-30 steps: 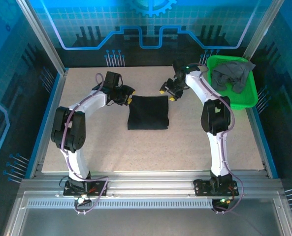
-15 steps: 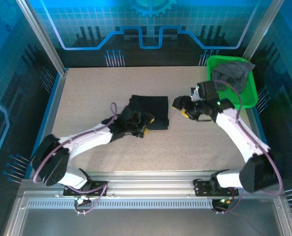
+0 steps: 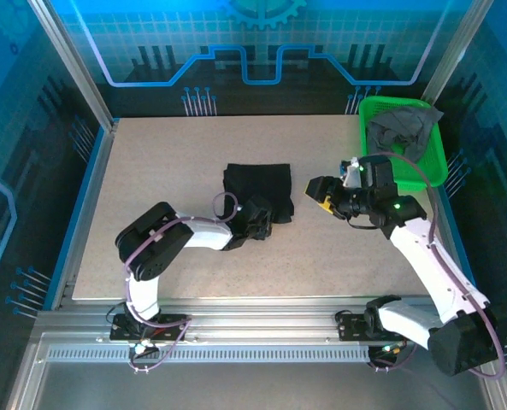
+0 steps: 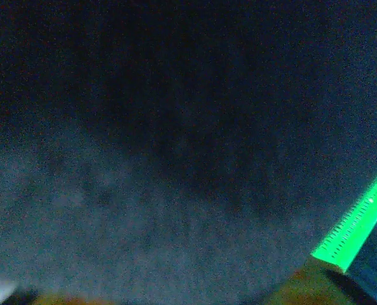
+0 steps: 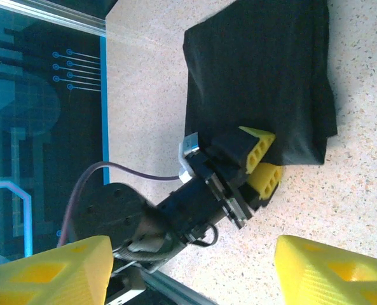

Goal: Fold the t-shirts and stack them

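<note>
**Reviewer:** Any markings to record?

**Operator:** The back panel point(image 3: 262, 51) carries a gear and circuit lines, which are a pattern and not words. Print on my arms is too small to read.

**Reviewer:** Where are the task items?

**Operator:** The black shirt point(image 3: 257, 190) is folded into a rectangle and lies flat on the table point(image 3: 150, 154), about mid-field. The grey shirt point(image 3: 404, 126) is crumpled in the basket point(image 3: 433, 171) at the far right corner, with part of it lying over the right rim.

**Reviewer:** Your left gripper?

**Operator:** My left gripper point(image 3: 263, 218) sits low at the black shirt's near edge. From overhead I cannot make out its fingers. The right wrist view shows two yellow fingers point(image 5: 255, 147) set close together, pinching that edge near its corner, one of them on top of the cloth. My left wrist view gives dark cloth close to the lens and a green perforated strip point(image 4: 356, 222) at lower right.

**Reviewer:** And the right?

**Operator:** My right gripper point(image 3: 321, 193) hangs just beside the shirt's right edge, apart from it and holding nothing. In its own view the fingers stand spread wide.
</note>
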`<state>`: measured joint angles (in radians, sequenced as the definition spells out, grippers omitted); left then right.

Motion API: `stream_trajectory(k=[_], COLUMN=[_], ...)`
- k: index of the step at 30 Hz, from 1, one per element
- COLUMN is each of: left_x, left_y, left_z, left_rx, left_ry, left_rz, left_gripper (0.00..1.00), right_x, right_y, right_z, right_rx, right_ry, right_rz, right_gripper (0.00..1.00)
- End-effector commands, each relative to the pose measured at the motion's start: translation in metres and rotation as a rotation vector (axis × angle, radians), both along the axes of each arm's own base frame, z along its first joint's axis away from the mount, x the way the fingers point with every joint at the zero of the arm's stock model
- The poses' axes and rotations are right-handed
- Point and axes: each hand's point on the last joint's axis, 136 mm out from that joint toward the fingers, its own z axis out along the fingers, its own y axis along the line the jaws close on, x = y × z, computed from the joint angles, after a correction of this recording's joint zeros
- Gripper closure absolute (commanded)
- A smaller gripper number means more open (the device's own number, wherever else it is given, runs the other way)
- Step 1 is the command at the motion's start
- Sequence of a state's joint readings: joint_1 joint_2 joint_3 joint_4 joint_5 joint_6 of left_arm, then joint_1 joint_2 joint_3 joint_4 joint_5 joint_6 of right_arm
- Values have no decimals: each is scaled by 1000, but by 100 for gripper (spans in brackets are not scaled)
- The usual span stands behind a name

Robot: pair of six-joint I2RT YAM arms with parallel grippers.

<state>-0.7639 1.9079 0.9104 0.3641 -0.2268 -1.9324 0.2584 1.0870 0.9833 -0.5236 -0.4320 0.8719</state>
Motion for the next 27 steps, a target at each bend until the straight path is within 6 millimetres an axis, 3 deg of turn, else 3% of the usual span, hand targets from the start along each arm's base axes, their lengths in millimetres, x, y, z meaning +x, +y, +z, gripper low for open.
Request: stream_trajectory(k=[1,3,11,16,21,27], left_x=[20,28,63,102,132,167], left_y=[32,54,169,254,327,383], left_z=[-5,0,20,29,19,12], left_rx=[7,15,62,114,175,221], left_ry=[-31,-42,-107,-200,-182,-163], left_rz=[138,155,107,3,-111,-128], left_gripper=[91,100,100,100,100,100], right_x=[-7,-8,-7,-1,3,8], right_y=[-2,-2,2,19,30,37], right_z=[-2,-3,-8,9,26,27], right_rx=[17,16,28,91,89,78], right_ry=[26,33,39,-43,-96,-87], right_rz=[8,7,25,108,150,143], right_gripper=[32,32,34,34,33,33])
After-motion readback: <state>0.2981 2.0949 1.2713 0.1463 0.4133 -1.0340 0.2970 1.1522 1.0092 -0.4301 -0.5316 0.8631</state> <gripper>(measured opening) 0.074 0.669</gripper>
